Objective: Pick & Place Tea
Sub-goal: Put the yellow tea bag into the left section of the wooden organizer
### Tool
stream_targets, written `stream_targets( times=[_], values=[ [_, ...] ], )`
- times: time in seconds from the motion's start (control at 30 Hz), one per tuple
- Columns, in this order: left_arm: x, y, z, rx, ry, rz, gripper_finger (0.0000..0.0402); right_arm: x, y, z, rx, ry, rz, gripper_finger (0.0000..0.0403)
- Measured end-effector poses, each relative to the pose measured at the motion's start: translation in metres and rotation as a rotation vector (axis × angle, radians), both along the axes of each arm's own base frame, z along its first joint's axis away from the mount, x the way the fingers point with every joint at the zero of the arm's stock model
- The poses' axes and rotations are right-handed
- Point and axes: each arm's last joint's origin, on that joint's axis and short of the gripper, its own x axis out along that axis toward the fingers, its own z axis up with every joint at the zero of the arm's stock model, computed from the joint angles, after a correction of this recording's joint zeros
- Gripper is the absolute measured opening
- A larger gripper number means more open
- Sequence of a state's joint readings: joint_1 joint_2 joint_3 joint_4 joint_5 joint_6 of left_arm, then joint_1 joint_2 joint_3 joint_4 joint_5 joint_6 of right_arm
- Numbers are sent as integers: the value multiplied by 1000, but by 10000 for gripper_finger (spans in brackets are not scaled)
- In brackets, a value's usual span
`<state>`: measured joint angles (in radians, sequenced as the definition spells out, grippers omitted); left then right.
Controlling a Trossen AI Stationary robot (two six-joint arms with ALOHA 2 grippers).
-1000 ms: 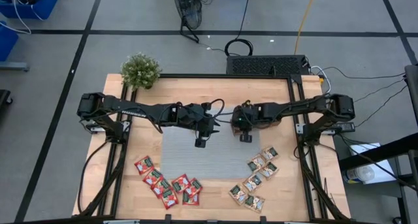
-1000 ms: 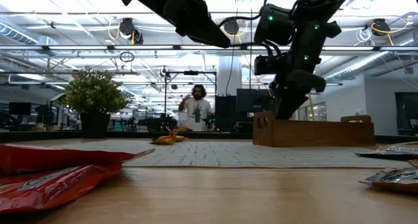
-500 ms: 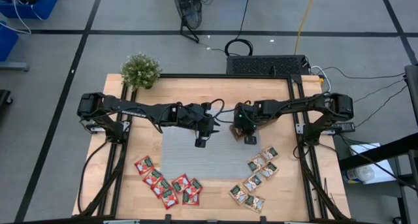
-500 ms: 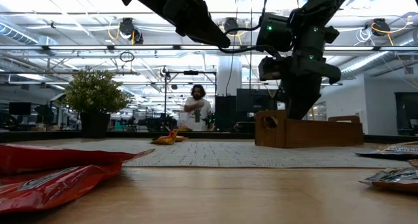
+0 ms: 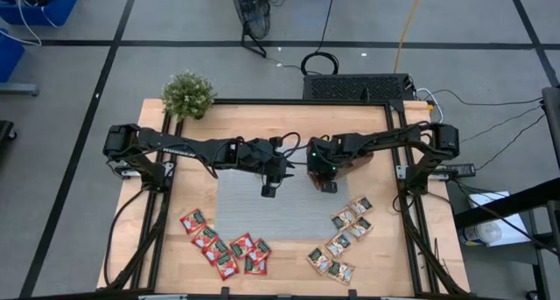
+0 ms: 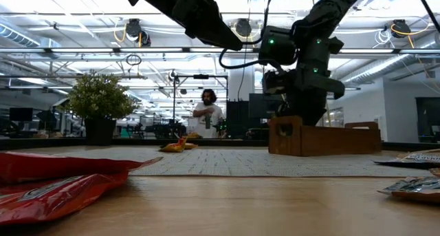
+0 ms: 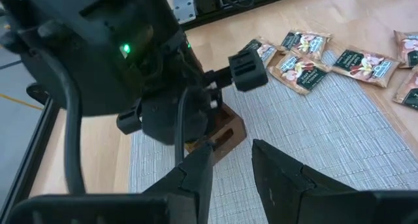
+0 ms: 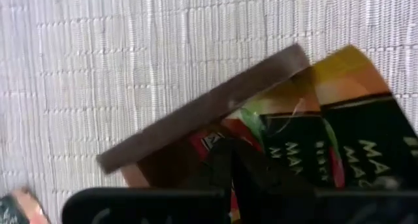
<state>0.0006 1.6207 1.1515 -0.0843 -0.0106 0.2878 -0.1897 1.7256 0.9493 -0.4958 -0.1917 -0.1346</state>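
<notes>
On the table [image 5: 289, 125], red tea packets [image 5: 226, 247] are seen at lower left of the mat [image 5: 262, 208] and pale ones [image 5: 343, 239] at lower right, while the right hand [image 5: 326, 184], fingers together, is held over the wooden tray [image 6: 323, 138] and the left hand [image 5: 268, 191], slightly parted, holds nothing.

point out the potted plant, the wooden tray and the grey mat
potted plant [image 5: 188, 94], high view, on its leafy crown
wooden tray [image 6: 323, 138], low view, on its long side wall
grey mat [image 5: 262, 214], high view, on a bare middle stretch
</notes>
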Motion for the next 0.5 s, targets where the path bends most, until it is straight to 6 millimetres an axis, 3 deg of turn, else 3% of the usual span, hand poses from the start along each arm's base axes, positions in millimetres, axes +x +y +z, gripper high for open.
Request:
stream_targets(
  times=[0.5],
  values=[
    [0, 0, 0, 4, 3, -3, 113, 6, 18, 22, -416, -100, -102, 0]
  ],
)
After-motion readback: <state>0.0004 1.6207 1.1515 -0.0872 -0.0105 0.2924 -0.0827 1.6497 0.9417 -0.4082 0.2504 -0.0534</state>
